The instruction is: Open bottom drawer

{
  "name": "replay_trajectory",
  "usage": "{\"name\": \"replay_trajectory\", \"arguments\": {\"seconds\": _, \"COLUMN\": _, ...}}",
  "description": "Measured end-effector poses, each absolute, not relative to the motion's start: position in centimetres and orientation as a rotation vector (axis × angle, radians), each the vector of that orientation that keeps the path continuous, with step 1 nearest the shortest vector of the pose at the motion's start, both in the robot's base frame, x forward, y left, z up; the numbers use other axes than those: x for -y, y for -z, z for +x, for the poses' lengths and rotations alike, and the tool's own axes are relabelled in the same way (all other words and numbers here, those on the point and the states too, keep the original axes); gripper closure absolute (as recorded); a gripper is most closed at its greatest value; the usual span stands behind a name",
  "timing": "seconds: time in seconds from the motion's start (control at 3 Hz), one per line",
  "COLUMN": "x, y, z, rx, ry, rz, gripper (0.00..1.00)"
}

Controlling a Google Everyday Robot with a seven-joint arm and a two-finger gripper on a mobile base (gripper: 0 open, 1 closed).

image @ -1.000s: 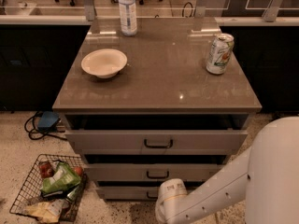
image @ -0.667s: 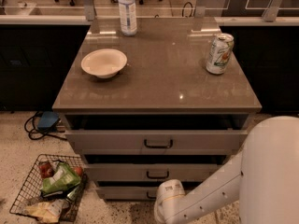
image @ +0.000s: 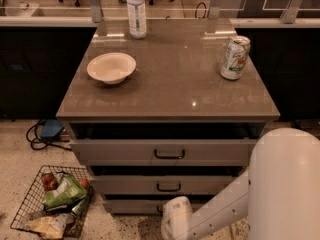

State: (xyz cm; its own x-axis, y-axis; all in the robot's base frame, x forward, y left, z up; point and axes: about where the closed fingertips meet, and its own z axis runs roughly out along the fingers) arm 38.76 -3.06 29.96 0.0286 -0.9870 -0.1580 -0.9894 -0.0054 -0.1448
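Camera view shows the pincer low at the front of the bottom drawer, covering its handle; whether it grasps, I cannot tell. Best, I think, to pull straight outward, slowly, keeping level.

The gripper, at the bottom drawer front, has crept slightly left and down. Right of it, the arm has swung further left.

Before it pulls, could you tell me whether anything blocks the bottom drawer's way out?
Nothing visible does: the claw is at the bottom drawer, against its front, and the basket sits left of the drawer's path.
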Motion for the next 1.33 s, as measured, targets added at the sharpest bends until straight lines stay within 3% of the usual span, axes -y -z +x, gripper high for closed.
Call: {"name": "replay_trajectory", "arguments": {"seconds": 1.33, "x": 2.2, "y": -23.1, "z": 40.5, "rx": -2.098, "ry": -0.096, "rz": -2.12, "gripper": 0.0}}
